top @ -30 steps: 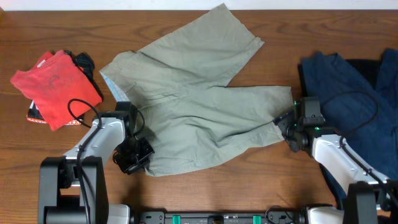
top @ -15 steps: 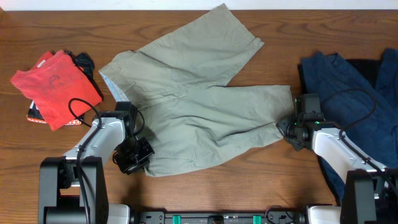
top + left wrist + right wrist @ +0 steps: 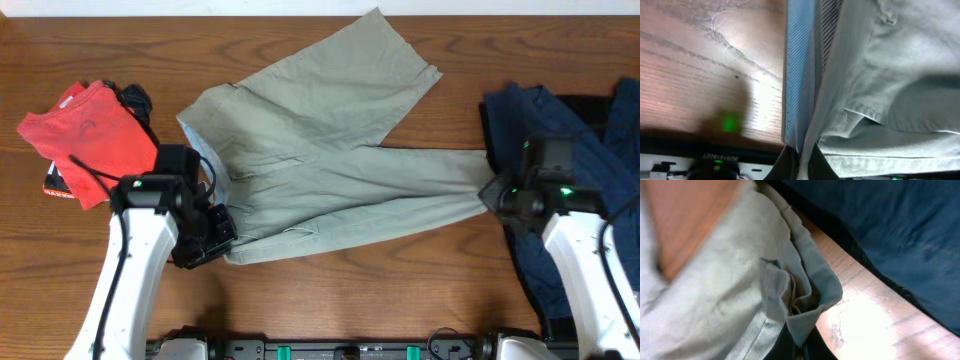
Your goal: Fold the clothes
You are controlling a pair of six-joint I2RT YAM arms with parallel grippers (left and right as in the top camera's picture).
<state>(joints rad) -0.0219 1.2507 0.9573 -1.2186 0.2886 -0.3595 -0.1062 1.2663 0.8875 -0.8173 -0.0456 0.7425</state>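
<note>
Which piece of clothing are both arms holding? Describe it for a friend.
Look at the middle of the wooden table. The khaki trousers lie spread there, between the red T-shirt on the left and the dark blue denim on the right. They are the palest, largest piece, pinched by the left fingers and the right fingers.

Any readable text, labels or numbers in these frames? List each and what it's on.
Nothing can be read with certainty.
red T-shirt: faint round print, too small to read.
dark item under that shirt: red and white marking, too small to read.
pale strip at the bottom edge of the left wrist view: a row of characters, blurred, not legible.
khaki trousers and blue denim: no text visible.
</note>
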